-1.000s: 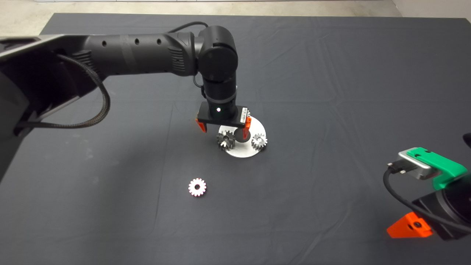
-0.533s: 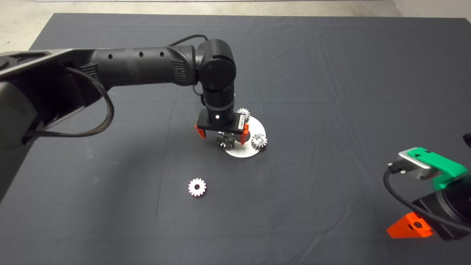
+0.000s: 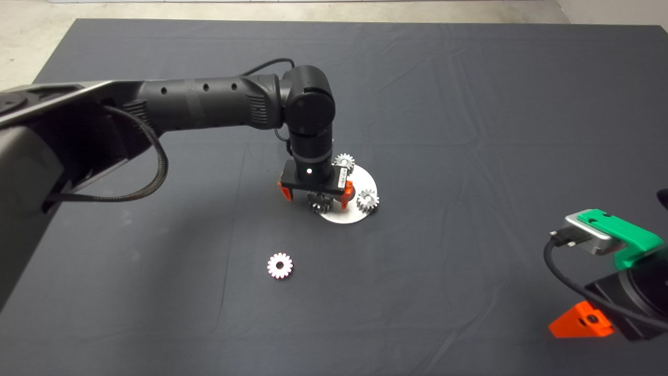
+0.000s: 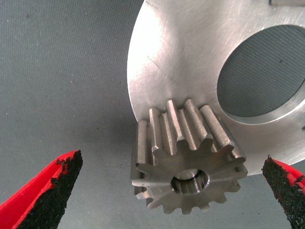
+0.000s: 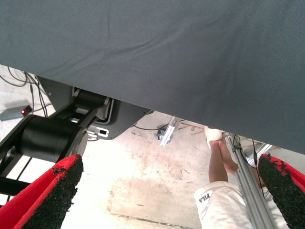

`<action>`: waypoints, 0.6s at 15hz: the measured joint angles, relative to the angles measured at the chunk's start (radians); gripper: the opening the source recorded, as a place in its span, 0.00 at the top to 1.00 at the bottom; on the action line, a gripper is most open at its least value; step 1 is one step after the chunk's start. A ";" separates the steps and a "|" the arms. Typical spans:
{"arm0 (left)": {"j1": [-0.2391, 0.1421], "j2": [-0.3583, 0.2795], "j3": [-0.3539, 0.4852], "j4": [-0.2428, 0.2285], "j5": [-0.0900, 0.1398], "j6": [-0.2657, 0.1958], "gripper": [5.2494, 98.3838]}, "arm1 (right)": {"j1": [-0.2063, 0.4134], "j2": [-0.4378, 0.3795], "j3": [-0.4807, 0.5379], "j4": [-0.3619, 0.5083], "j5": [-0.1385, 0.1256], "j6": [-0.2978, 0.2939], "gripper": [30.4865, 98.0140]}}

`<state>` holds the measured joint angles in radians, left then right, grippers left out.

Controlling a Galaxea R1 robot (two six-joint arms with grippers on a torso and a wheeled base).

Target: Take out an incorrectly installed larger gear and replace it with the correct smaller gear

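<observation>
The larger gear (image 3: 319, 201), dark grey steel, sits on a peg at the near left of the round silver plate (image 3: 365, 180). In the left wrist view it (image 4: 186, 162) stands between my two fingers without touching them. My left gripper (image 3: 315, 197) is open, lowered over it, one finger on each side. The smaller gear (image 3: 280, 265), pale and whitish, lies flat on the mat in front of the plate, to the left. My right gripper (image 3: 579, 321) is parked at the lower right, open and empty.
Two small silver gears sit on the plate, one at the back (image 3: 344, 162) and one at the right (image 3: 368, 199). The plate has a round hole (image 4: 262, 71). The right wrist view shows the mat's edge, the floor and a person's leg (image 5: 217, 162).
My left gripper has moved toward the front of the plate and come down around the larger gear. The back gear, hidden before, now shows. The right arm has not moved.
</observation>
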<state>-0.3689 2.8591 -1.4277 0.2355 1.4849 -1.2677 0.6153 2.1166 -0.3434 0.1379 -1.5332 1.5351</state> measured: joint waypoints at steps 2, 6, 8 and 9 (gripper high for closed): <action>0.000 0.000 -0.008 0.003 0.000 0.010 0.02 | 0.000 0.000 0.000 0.000 0.000 0.000 0.02; 0.000 0.006 -0.024 0.005 -0.001 0.027 0.07 | 0.000 0.000 0.000 0.000 0.000 0.000 0.02; 0.000 0.006 -0.032 0.007 0.000 0.028 0.09 | 0.000 0.000 0.000 0.000 0.000 0.000 0.02; 0.000 0.006 -0.032 0.006 -0.001 0.030 0.10 | 0.000 0.000 0.000 0.000 0.000 0.000 0.02</action>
<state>-0.3689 2.8649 -1.4600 0.2419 1.4840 -1.2379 0.6151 2.1162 -0.3434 0.1379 -1.5333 1.5351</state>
